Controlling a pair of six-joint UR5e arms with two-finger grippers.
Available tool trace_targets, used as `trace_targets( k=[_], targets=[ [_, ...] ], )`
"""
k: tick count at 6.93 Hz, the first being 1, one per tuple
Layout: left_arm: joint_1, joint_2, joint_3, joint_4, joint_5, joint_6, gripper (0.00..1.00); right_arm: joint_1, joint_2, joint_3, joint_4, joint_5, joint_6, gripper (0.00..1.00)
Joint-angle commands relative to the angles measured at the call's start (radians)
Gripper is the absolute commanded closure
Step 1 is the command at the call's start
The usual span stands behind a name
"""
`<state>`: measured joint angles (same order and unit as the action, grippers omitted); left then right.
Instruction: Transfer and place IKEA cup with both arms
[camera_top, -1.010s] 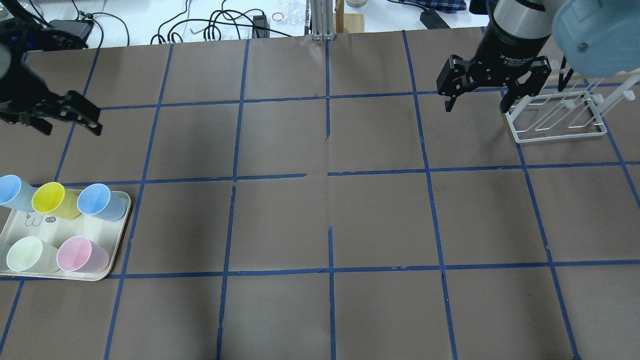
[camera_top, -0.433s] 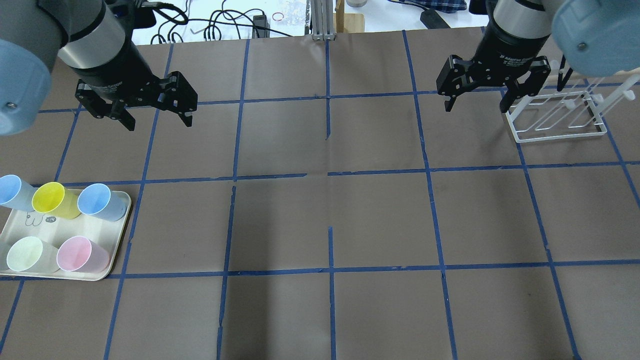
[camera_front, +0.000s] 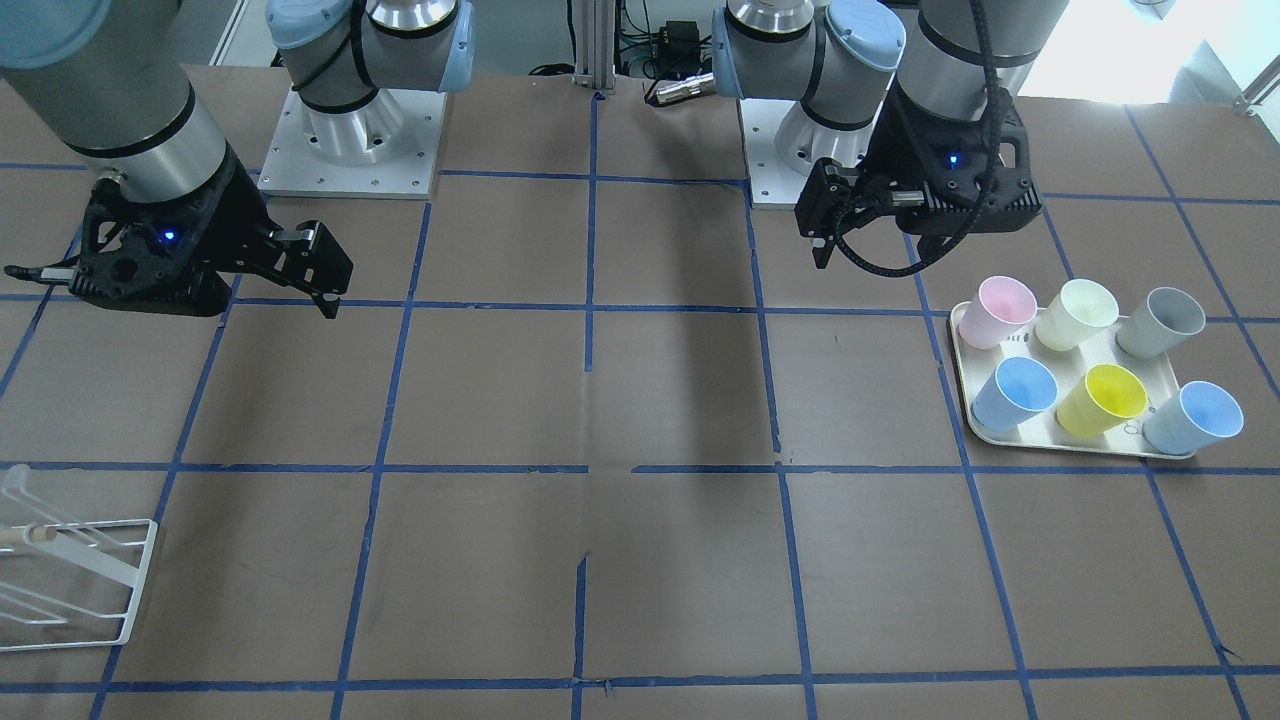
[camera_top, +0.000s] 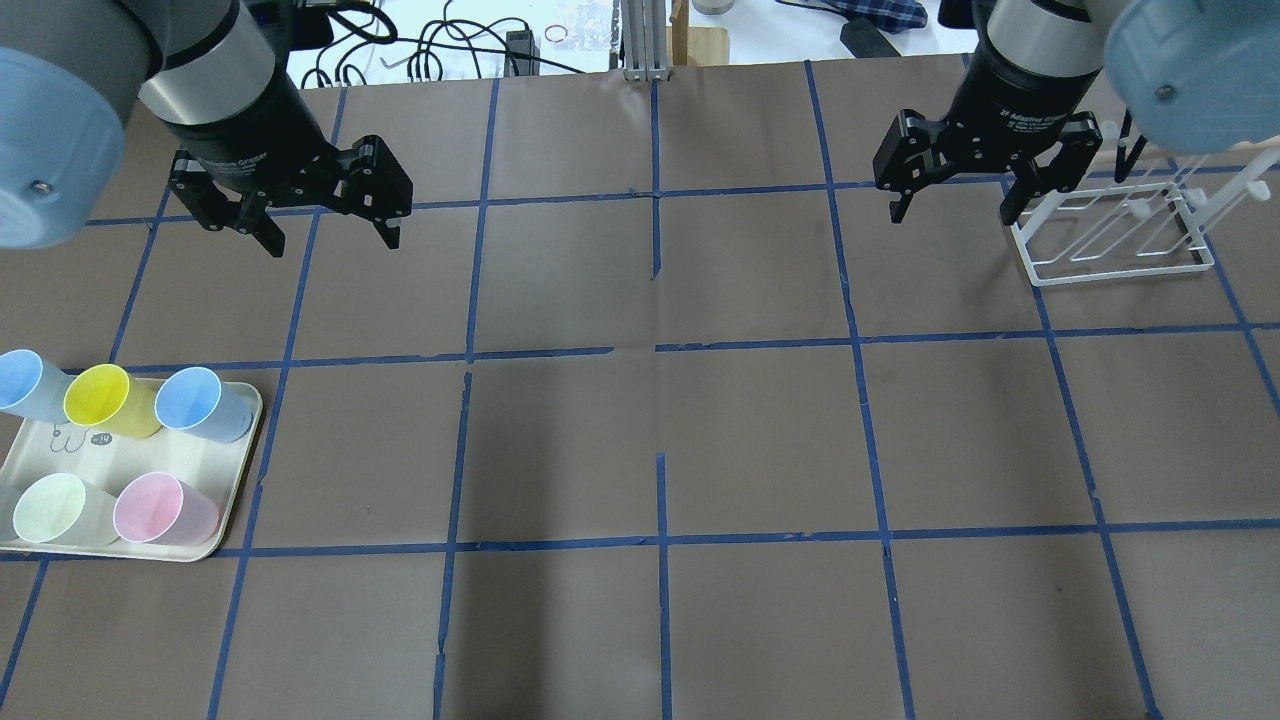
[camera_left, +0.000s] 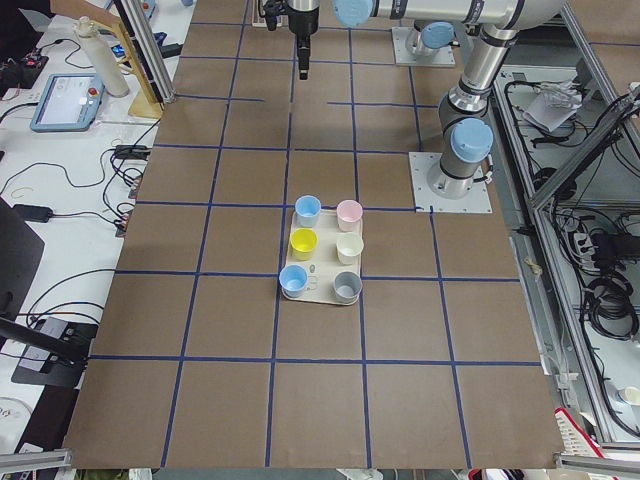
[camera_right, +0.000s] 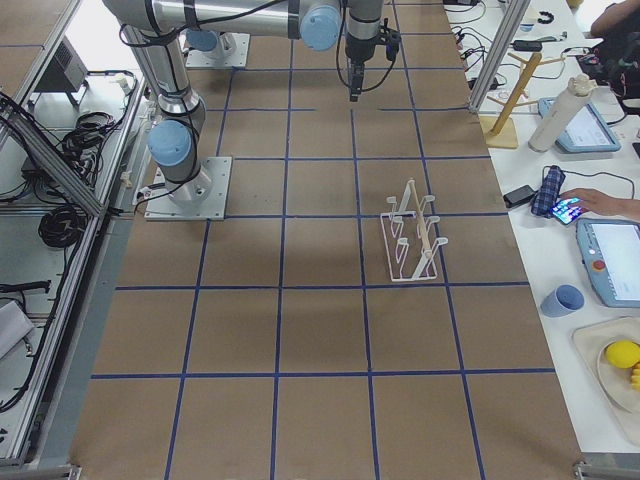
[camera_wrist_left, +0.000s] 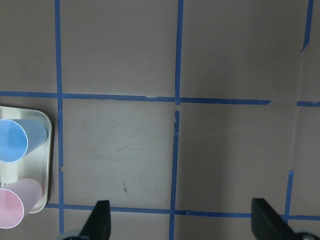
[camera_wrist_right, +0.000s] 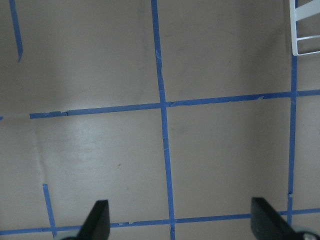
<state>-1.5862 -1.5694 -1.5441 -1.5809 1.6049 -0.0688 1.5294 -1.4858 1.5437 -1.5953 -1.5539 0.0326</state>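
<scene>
The pale grey IKEA cup (camera_front: 1160, 322) stands upright in a back corner of a cream tray (camera_front: 960, 365), next to a pale yellow-cream cup (camera_front: 1075, 313). It also shows in the exterior left view (camera_left: 347, 287). It is out of the overhead frame. My left gripper (camera_top: 330, 240) is open and empty, high above the table, apart from the tray; its fingertips (camera_wrist_left: 100, 222) show wide apart in the wrist view. My right gripper (camera_top: 953, 215) is open and empty, high over the table beside a white wire rack (camera_top: 1110, 245).
The tray (camera_top: 235, 480) also holds a pink cup (camera_front: 995, 310), a yellow cup (camera_front: 1100, 400) and two light blue cups (camera_front: 1012, 392). The rack also shows in the exterior front-facing view (camera_front: 70, 585). The brown table top carries a blue tape grid.
My left arm has swung in from the left edge toward the table's middle, with its gripper open throughout. My right arm has not moved.
</scene>
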Motion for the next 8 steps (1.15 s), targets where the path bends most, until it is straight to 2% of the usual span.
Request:
trace_targets(
  k=[1,8],
  targets=[
    [-0.001,-0.001,0.019,-0.021,-0.006,-0.002,0.0,-0.002,-0.001,-0.001,0.0,0.0,0.0,0.0],
    [-0.009,0.012,-0.002,-0.016,-0.01,-0.002,0.0,-0.003,0.01,-0.002,-0.002,0.002,-0.005,0.0]
  ],
)
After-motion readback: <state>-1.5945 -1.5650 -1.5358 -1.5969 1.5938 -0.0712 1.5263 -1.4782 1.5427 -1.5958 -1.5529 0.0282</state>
